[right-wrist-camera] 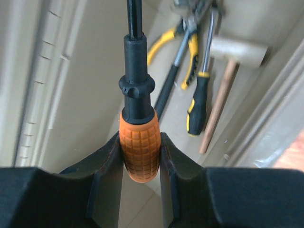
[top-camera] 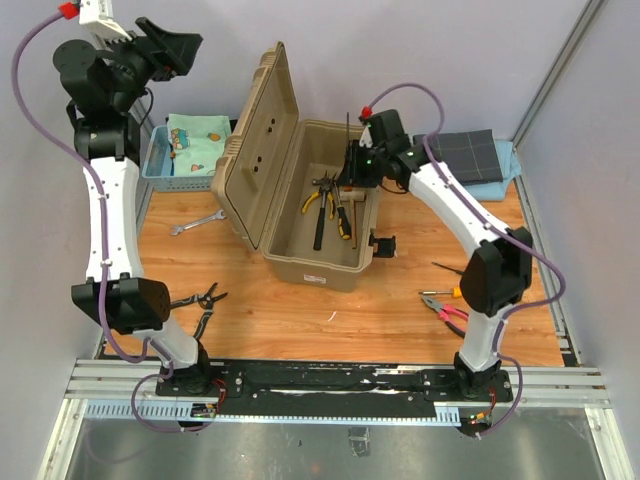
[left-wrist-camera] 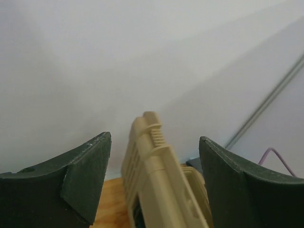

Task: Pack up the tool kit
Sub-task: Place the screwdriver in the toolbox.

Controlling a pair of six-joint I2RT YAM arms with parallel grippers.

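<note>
The large tan plastic toolbox (top-camera: 318, 268) stands open mid-table, its lid tipped back to the left so the well is reachable. The right gripper (right-wrist-camera: 140, 159), clamped on the orange-handled screwdriver (right-wrist-camera: 137, 85), holds it above the well, likely to lay it beside the yellow-handled pliers (right-wrist-camera: 190, 42). The left gripper (top-camera: 178, 50), jaws apart and empty, hovers over the far left corner, out of the way.

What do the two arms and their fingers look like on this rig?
Both the left arm and right arm have white links between bulky black joints. A purple cable loops along each, with a red connector near the wrist. The fingers are thick, dark, matte wedges.
</note>
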